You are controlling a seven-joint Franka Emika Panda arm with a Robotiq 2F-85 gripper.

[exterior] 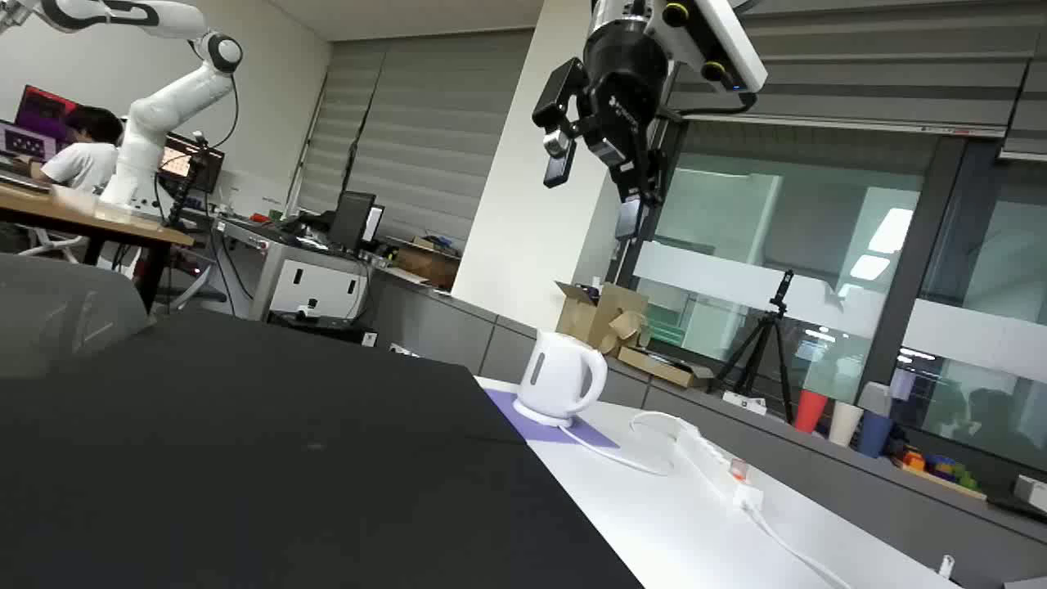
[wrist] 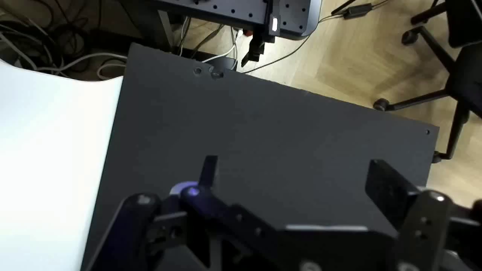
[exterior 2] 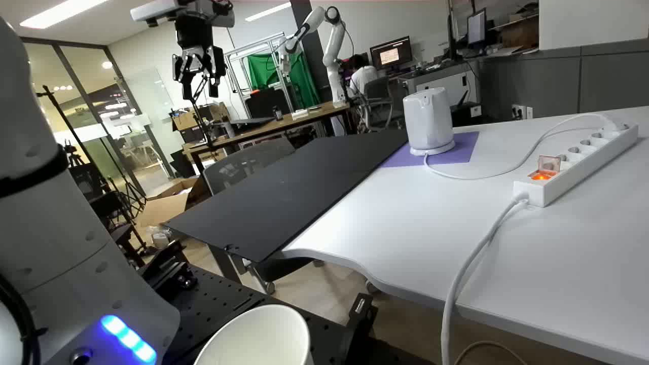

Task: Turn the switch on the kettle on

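Robotiq gripper [wrist: 293,166] high above black board [wrist: 271,120], pointing down, jaws wide apart; one electric kettle [exterior 2: 430,120], one purple sheet [exterior 2: 467,144], one power strip [exterior 2: 583,171]

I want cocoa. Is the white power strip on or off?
On: the power strip shows a glowing orange switch in an exterior view. The kettle itself, I can't tell.
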